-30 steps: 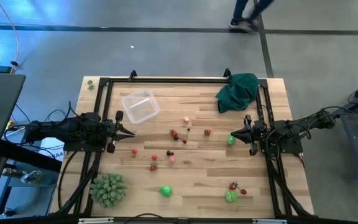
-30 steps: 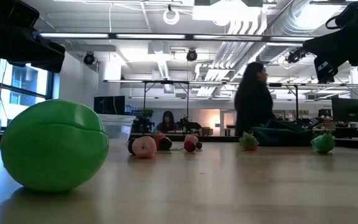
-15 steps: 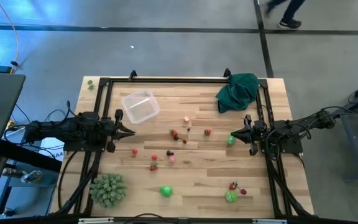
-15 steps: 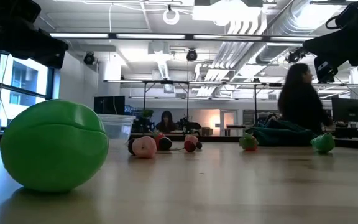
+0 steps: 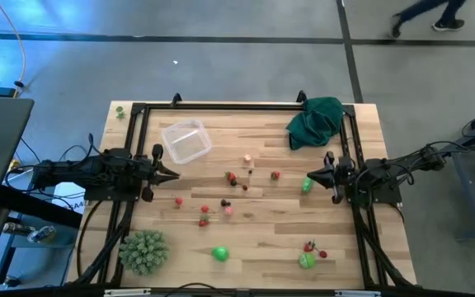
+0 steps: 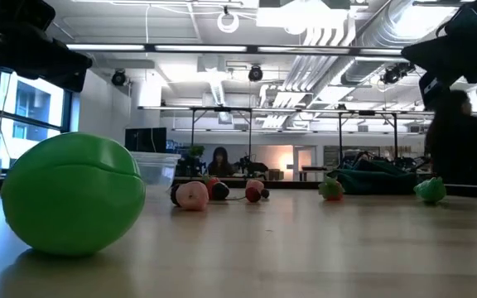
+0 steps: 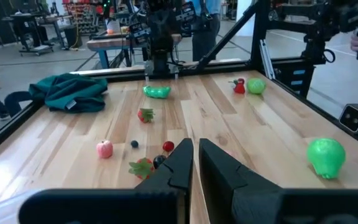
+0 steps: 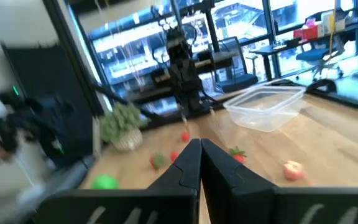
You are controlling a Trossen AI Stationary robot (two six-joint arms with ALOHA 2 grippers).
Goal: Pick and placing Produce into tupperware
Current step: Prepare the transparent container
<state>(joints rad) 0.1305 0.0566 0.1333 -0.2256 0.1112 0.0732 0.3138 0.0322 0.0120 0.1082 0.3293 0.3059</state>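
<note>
The clear tupperware (image 5: 186, 141) stands on the wooden table at the far left and also shows in the right wrist view (image 8: 266, 107). Small produce lies scattered on the table: red pieces near the middle (image 5: 232, 176), a green one near the front (image 5: 219, 253), another at the front right (image 5: 307, 261), and one just in front of my right gripper (image 5: 307, 186). My left gripper (image 5: 174, 175) hovers shut at the left edge, pointing toward the table's middle (image 7: 194, 149). My right gripper (image 5: 308, 176) hovers shut at the right edge, facing it (image 8: 199, 149).
A spiky pale-green ball (image 5: 143, 251) sits at the front left corner. A dark green cloth (image 5: 314, 120) lies bunched at the far right corner. A black frame rail (image 5: 237, 106) runs around the table. A person (image 5: 423, 21) walks on the floor beyond the far edge.
Both arms have kept their places, and the wrists have turned only slightly. The person beyond the table's far edge has walked toward the right. Nothing on the table has moved.
</note>
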